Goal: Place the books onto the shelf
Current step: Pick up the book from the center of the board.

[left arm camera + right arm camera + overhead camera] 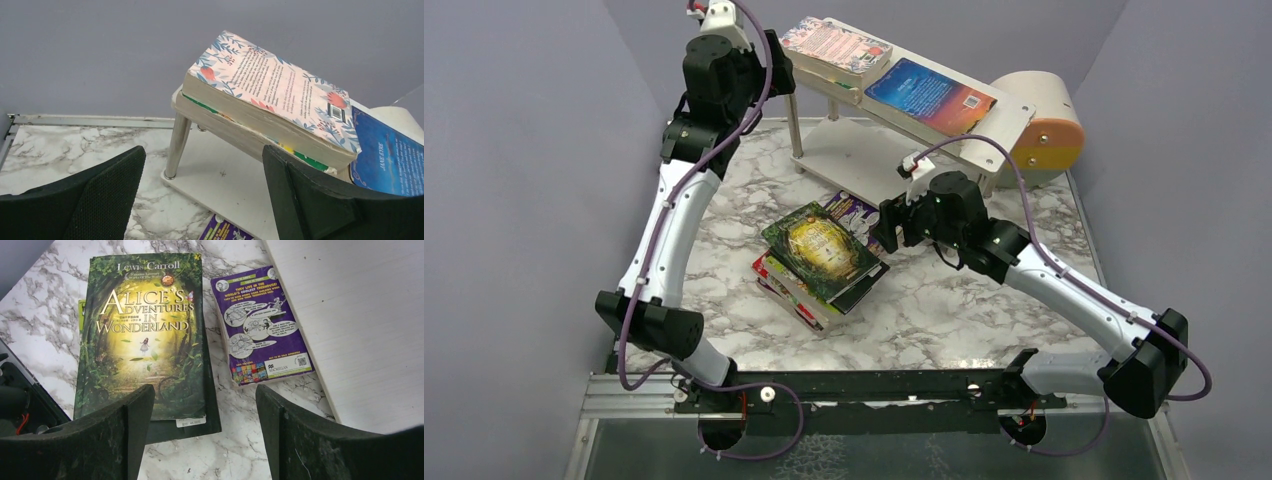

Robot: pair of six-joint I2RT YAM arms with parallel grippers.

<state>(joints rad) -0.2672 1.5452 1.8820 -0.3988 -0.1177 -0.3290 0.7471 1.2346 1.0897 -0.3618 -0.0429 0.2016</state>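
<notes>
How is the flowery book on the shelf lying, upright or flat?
Flat: the flowery book lies back cover up, barcode showing, on the shelf's top tier.

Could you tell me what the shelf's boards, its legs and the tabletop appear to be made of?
The shelf boards look like pale, matte whitewashed wood: fine straight grain lines show. The legs seem polished metal, tapered and reflective. The tabletop looks like white marble with grey veins, though it could be a printed laminate.

Books atop shelf (stack before it)
</notes>
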